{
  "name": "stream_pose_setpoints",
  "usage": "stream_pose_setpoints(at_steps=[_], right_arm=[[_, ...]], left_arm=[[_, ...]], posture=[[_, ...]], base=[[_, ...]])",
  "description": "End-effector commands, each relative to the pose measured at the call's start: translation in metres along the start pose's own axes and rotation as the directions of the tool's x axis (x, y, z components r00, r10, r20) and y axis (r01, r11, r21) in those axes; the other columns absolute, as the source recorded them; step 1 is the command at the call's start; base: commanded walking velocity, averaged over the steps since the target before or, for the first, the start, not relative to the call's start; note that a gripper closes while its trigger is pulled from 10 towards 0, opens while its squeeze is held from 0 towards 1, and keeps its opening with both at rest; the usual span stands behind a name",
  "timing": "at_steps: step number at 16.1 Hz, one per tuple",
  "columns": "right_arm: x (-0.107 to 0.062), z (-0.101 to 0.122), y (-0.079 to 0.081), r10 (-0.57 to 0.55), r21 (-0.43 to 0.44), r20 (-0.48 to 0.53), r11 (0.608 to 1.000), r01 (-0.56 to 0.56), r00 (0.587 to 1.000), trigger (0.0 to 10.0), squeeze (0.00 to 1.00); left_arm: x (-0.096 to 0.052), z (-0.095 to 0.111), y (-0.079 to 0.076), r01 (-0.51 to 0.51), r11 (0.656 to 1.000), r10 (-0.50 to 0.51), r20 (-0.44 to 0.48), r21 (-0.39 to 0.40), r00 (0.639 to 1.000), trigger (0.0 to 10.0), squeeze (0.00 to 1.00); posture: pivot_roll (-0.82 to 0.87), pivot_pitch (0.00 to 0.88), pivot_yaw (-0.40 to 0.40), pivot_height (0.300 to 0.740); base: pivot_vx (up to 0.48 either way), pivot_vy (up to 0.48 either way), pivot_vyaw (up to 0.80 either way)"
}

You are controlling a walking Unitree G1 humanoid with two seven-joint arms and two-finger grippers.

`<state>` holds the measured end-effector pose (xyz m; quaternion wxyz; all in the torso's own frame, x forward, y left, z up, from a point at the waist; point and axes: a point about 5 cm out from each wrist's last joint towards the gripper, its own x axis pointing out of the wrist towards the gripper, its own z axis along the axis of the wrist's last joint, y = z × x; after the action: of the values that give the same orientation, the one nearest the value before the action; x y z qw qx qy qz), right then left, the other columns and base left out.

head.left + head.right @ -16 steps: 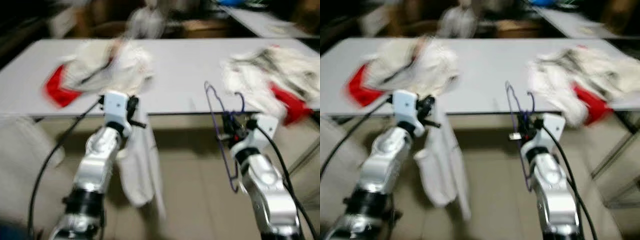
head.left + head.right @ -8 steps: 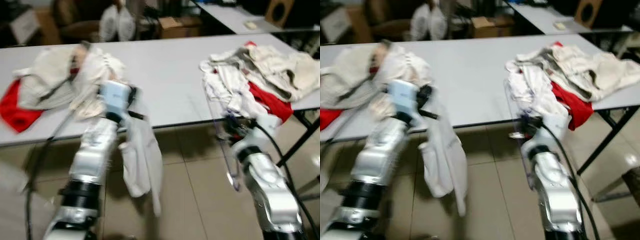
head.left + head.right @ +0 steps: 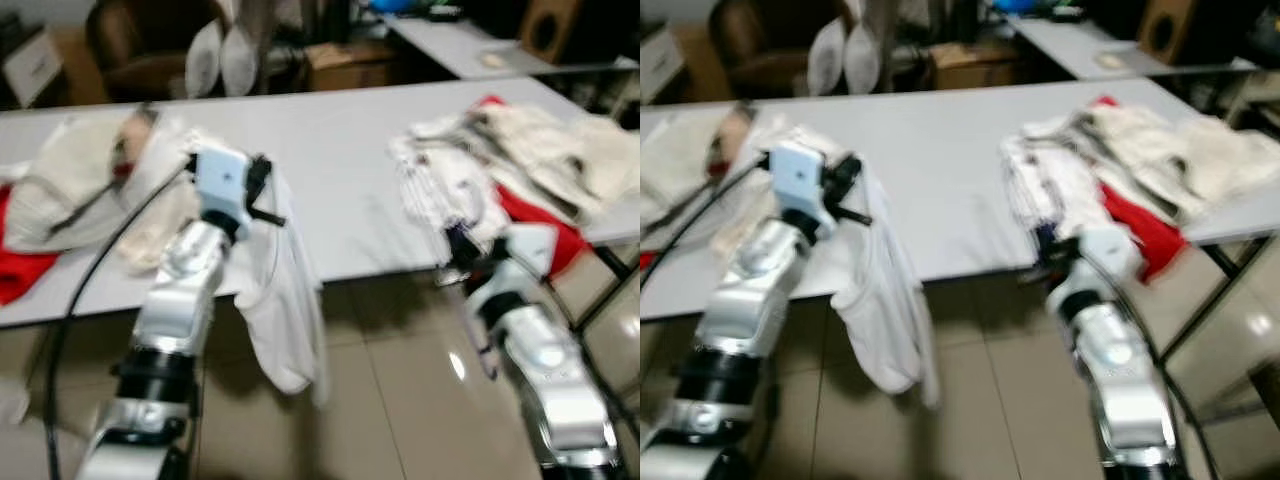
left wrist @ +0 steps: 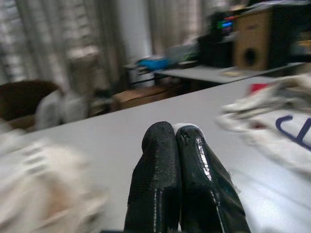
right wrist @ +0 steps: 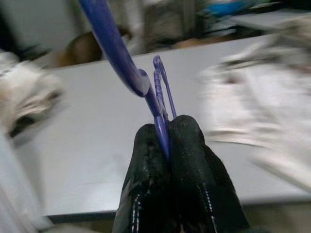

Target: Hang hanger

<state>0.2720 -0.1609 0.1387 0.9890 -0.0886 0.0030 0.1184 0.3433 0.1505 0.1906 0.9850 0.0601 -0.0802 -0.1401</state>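
My right gripper [image 5: 165, 127] is shut on a purple wire hanger [image 5: 116, 46], whose hook rises past the fingertips. In the eye views that gripper [image 3: 456, 250] sits at the front edge of the white table [image 3: 340, 150], just before the right clothes pile [image 3: 520, 160]; blur hides most of the hanger there. My left gripper [image 3: 262, 190] is held up over the table's front edge, shut on a white garment [image 3: 285, 310] that hangs down toward the floor. The left wrist view has both fingers [image 4: 160, 165] pressed together.
A second heap of white clothes [image 3: 90, 190] with red cloth [image 3: 20, 275] lies on the table's left. Dark table legs [image 3: 600, 290] stand at the right. Behind are a chair [image 3: 140, 50], a cardboard box [image 3: 345, 65] and another table [image 3: 460, 45]. Tiled floor lies below.
The whole picture has shifted and stayed blurred, so the camera moved. Both grippers keep their holds. The right gripper with the hanger now sits closer to the right clothes pile.
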Motion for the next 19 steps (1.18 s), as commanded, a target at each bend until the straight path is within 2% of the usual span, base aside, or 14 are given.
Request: stream_pose_setpoints(at_steps=[1, 2, 4, 6, 7, 8, 10, 11, 12, 13, 15, 16, 18, 19], right_arm=[[0.002, 0.007, -0.002, 0.008, 0.006, 0.037, 1.0, -0.008, 0.999, 10.0, 0.0], [0.001, 0.008, -0.005, 0.006, 0.031, 0.044, 1.0, -0.007, 0.999, 10.0, 0.0], [0.0, 0.009, -0.01, 0.026, 0.001, 0.05, 1.0, -0.026, 0.998, 10.0, 0.0], [-0.004, 0.015, -0.009, 0.168, -0.068, 0.076, 0.984, -0.163, 0.983, 10.0, 0.0], [-0.005, 0.017, -0.008, 0.2, -0.073, 0.078, 0.978, -0.195, 0.977, 10.0, 0.0], [-0.01, 0.023, -0.008, 0.299, -0.083, 0.092, 0.953, -0.292, 0.95, 10.0, 0.0], [-0.012, 0.027, -0.008, 0.342, -0.09, 0.098, 0.938, -0.334, 0.935, 10.0, 0.0], [-0.019, 0.038, -0.012, 0.461, -0.083, 0.128, 0.887, -0.454, 0.878, 10.0, 0.0], [-0.021, 0.041, -0.014, 0.49, -0.082, 0.14, 0.872, -0.483, 0.86, 10.0, 0.0], [-0.029, 0.052, -0.018, 0.561, -0.05, 0.19, 0.825, -0.563, 0.806, 10.0, 0.0], [-0.038, 0.06, -0.019, 0.615, -0.022, 0.228, 0.779, -0.627, 0.755, 10.0, 0.0], [-0.043, 0.063, -0.017, 0.632, 0.013, 0.25, 0.756, -0.655, 0.734, 10.0, 0.0], [-0.046, 0.059, -0.011, 0.673, 0.027, 0.231, 0.718, -0.696, 0.703, 10.0, 0.0], [-0.048, 0.055, -0.007, 0.709, 0.031, 0.194, 0.686, -0.727, 0.678, 10.0, 0.0]], left_arm=[[0.003, 0.01, 0.008, -0.012, 1.0, 0.012, 0.034, 0.019, 0.999, 10.0, 0.0], [0.003, 0.011, 0.01, -0.016, 1.0, 0.015, 0.036, 0.024, 0.999, 10.0, 0.0], [0.004, 0.012, 0.012, -0.02, 0.999, 0.018, 0.037, 0.031, 0.999, 10.0, 0.0], [0.012, 0.018, 0.017, -0.007, 0.998, 0.004, 0.046, 0.064, 0.999, 10.0, 0.0], [0.014, 0.019, 0.018, -0.005, 0.998, 0.001, 0.048, 0.067, 0.999, 10.0, 0.0], [0.02, 0.025, 0.02, 0.0, 0.997, -0.004, 0.06, 0.077, 0.998, 10.0, 0.0], [0.023, 0.027, 0.021, 0.002, 0.996, -0.007, 0.065, 0.084, 0.998, 10.0, 0.0], [0.033, 0.035, 0.018, 0.031, 0.995, -0.038, 0.075, 0.095, 0.996, 10.0, 0.0], [0.036, 0.036, 0.016, 0.042, 0.994, -0.049, 0.076, 0.097, 0.996, 10.0, 0.0], [0.044, 0.039, 0.012, 0.051, 0.993, -0.06, 0.078, 0.108, 0.995, 10.0, 0.0], [0.05, 0.038, 0.01, 0.051, 0.993, -0.058, 0.061, 0.11, 0.996, 10.0, 0.0], [0.053, 0.035, 0.011, 0.044, 0.993, -0.047, 0.025, 0.106, 0.999, 10.0, 0.0], [0.058, 0.033, 0.011, 0.049, 0.994, -0.049, -0.003, 0.096, 0.999, 10.0, 0.0], [0.063, 0.039, 0.011, 0.062, 0.997, -0.062, 0.007, 0.038, 0.998, 10.0, 0.0]], posture=[[-0.11, 0.0, 0.024, 0.74], [-0.1, 0.0, 0.027, 0.74], [-0.11, 0.0, 0.028, 0.74], [-0.1, 0.0, 0.027, 0.74], [-0.1, 0.0, 0.027, 0.74], [-0.1, 0.0, 0.03, 0.74], [-0.1, 0.0, 0.03, 0.74], [-0.1, 0.0, 0.035, 0.74], [-0.1, 0.0, 0.035, 0.74], [-0.11, 0.0, 0.05, 0.74], [-0.11, 0.0, 0.053, 0.74], [-0.12, 0.0, 0.056, 0.74], [-0.12, 0.0, 0.055, 0.74], [-0.12, 0.0, 0.052, 0.74]], base=[[0.394, 0.0, 0.0], [0.394, 0.0, 0.0], [0.394, 0.0, 0.0], [0.392, 0.0, 0.0], [0.394, 0.0, 0.0], [0.394, 0.0, 0.0], [0.394, 0.0, 0.0], [0.386, 0.0, 0.0], [0.386, 0.0, 0.0], [0.382, 0.0, 0.0], [0.384, 0.0, 0.0], [0.364, 0.0, 0.0], [0.0, 0.0, 0.0], [0.0, 0.0, 0.0]])
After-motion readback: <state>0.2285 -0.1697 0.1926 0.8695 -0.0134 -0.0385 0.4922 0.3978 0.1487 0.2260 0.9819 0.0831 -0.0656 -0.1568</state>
